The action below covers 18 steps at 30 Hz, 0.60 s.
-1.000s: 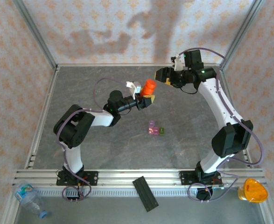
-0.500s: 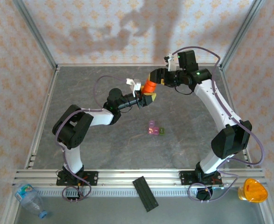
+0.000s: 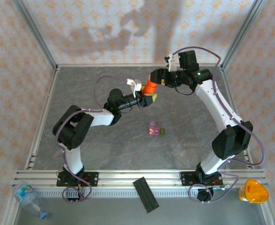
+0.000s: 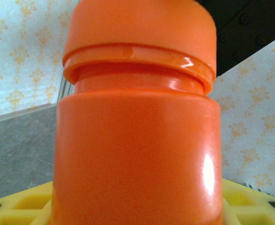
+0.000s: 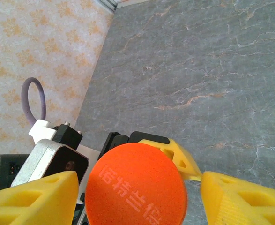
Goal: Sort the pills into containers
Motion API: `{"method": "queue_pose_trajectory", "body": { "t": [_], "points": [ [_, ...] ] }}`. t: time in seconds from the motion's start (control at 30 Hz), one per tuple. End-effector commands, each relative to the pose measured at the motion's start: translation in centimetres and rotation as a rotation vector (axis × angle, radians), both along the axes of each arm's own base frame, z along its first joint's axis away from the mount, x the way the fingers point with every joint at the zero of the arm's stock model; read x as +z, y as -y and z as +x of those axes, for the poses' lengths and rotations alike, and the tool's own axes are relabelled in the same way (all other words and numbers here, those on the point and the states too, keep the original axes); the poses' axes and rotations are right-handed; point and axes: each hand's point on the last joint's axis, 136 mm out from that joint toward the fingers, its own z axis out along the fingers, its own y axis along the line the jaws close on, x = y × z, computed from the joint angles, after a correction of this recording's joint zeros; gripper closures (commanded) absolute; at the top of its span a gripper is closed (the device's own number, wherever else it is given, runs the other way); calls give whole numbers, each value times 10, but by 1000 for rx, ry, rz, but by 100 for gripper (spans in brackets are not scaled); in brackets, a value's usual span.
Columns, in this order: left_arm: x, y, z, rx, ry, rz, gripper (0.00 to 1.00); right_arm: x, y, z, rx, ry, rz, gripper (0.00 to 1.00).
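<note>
From above, the left gripper (image 3: 148, 98) holds the orange pill bottle (image 3: 150, 87) up off the grey table (image 3: 184, 136), toward its far edge. The bottle is tilted toward the right gripper (image 3: 154, 79), which meets it at the cap end; this looks like a two-handed hold for uncapping. The containers (image 3: 155, 130), a pink-purple box joined to a smaller green one, sit near the table's middle. They are well apart from both grippers, and from here I cannot tell whether they hold any pills.

At the left wrist, the bottle stands upright between the yellow fingers (image 4: 20, 206), which are pinched on its lower body. That leaves the cap (image 4: 139, 28) and the neck ring free for the other arm.

At the right wrist, the view is straight down onto the round cap top with its printed characters. A yellow finger stands on each side, spread wider than the cap. The right-hand finger is clearly apart from it; the left-hand one is close, perhaps just touching. The cap is bracketed, not yet clamped.
</note>
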Motion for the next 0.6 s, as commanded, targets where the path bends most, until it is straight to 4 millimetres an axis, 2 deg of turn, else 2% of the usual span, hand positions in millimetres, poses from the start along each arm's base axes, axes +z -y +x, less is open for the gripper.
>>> {"method": "queue_pose_trajectory", "body": {
  "t": [0.0,0.37,0.57],
  "points": [
    [41,1,-8,-22,101,-62,100,23,-6,0,27,66,25,31],
    [41,2,-7,-24,100,-61,100,19,-11,-5,60,46,27,32],
    [42,1,-7,-23,102,-62,100,10,-10,-4,59,25,8,33]
  ]
}}
